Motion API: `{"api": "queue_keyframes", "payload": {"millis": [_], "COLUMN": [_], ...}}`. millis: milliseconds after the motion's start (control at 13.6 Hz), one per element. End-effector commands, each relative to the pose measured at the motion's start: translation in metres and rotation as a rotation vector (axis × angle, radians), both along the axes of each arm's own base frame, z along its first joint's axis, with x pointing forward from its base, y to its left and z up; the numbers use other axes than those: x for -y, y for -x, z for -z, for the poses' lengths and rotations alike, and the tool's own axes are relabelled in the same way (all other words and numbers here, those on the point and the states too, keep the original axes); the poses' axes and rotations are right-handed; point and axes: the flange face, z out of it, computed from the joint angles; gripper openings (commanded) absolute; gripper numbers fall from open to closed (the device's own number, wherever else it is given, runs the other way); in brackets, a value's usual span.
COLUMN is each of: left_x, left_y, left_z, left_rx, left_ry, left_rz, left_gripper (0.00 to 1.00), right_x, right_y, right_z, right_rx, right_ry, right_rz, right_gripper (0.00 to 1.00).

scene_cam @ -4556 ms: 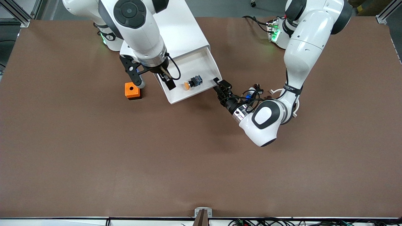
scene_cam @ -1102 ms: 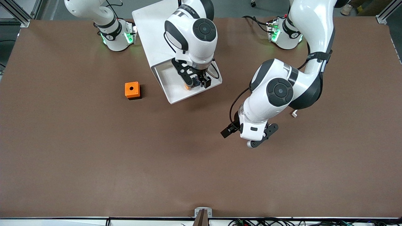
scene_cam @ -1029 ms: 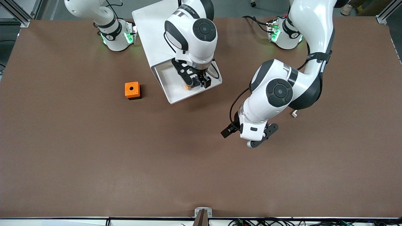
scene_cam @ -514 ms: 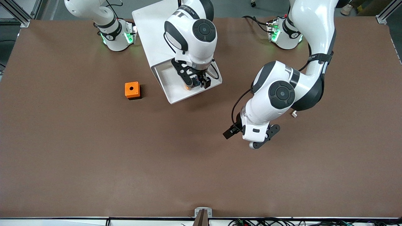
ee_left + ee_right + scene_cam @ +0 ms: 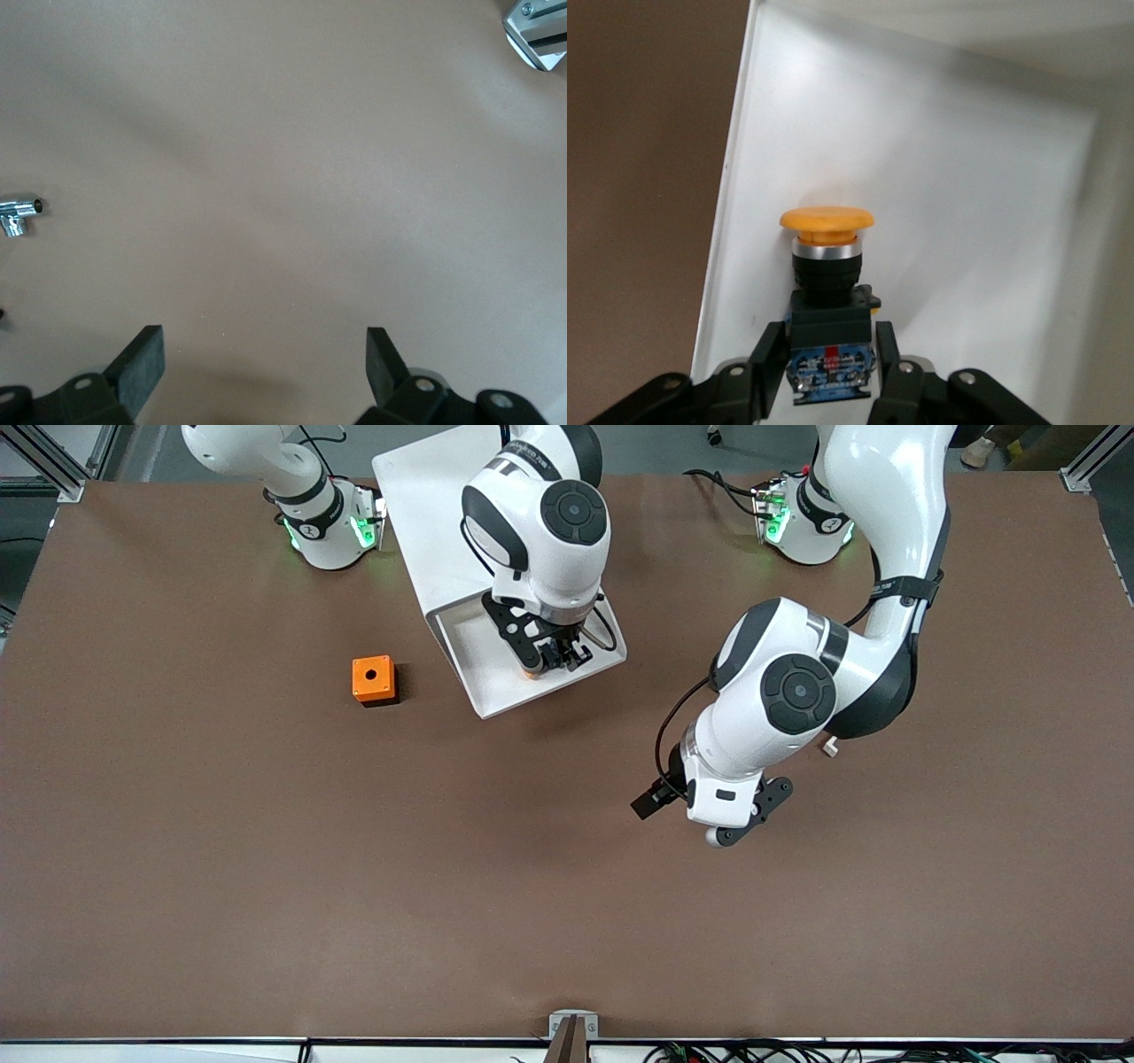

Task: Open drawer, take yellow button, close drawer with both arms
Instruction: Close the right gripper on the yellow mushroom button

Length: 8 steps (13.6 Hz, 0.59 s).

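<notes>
As the high front camera has it, the brown counter [image 5: 266, 886] carries a white cabinet [image 5: 452, 522] near the right arm's base, with its drawer [image 5: 496, 682] pulled out toward the camera. The right arm comes in from about eleven o'clock and bends down over the drawer, and the right hand [image 5: 551, 657] sits low inside it, its fingers together on the button [image 5: 532, 673], of which only a sliver of orange shows at the hand's seven o'clock edge. At about nine o'clock from the drawer, well apart from it, an orange cube box [image 5: 373, 679] with a round hole on top stands on the counter. The left arm comes from about one o'clock and waits, its left hand [image 5: 709, 815] hanging over bare counter at roughly four o'clock from the drawer, well apart from it. A small white part [image 5: 829, 747] lies on the counter just beside that arm's elbow. In the left wrist view, the left hand [image 5: 264, 367] has its two dark fingers [image 5: 142, 363] standing wide apart with nothing between them, only brown counter below; a small chrome fitting [image 5: 18, 214] lies on the surface, and a bit of metal bracket [image 5: 537, 34] shows at a corner. In the right wrist view, the right hand [image 5: 830, 354] is clamped on the button's [image 5: 827, 283] dark blue-black body, the round orange-yellow cap pointing away from the wrist, and the button lies over the drawer's white floor [image 5: 939, 204] close to one side wall.
</notes>
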Motion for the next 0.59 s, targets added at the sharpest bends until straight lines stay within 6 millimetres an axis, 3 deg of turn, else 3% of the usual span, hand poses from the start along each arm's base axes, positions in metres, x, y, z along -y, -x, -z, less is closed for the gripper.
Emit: {"api": "queue_keyframes", "payload": {"millis": [0, 294, 514], "left_x": [-0.002, -0.002, -0.002], "left_y": [0.0, 0.0, 0.0], "left_z": [-0.005, -0.005, -0.005], "left_rx": [0.018, 0.017, 0.017], "left_ry": [-0.013, -0.012, -0.012], "left_rz": [-0.01, -0.011, -0.011], "left_gripper": [1.0, 1.0, 1.0], "right_x": [-0.001, 0.001, 0.009], "right_y": [-0.001, -0.004, -0.02], "right_z": [0.002, -0.004, -0.028], "right_rx": [0.014, 0.014, 0.039], "right_ry": [0.0, -0.004, -0.037], "right_rz": [-0.004, 0.008, 0.033], "right_gripper": [0.0, 0.0, 0.0]}}
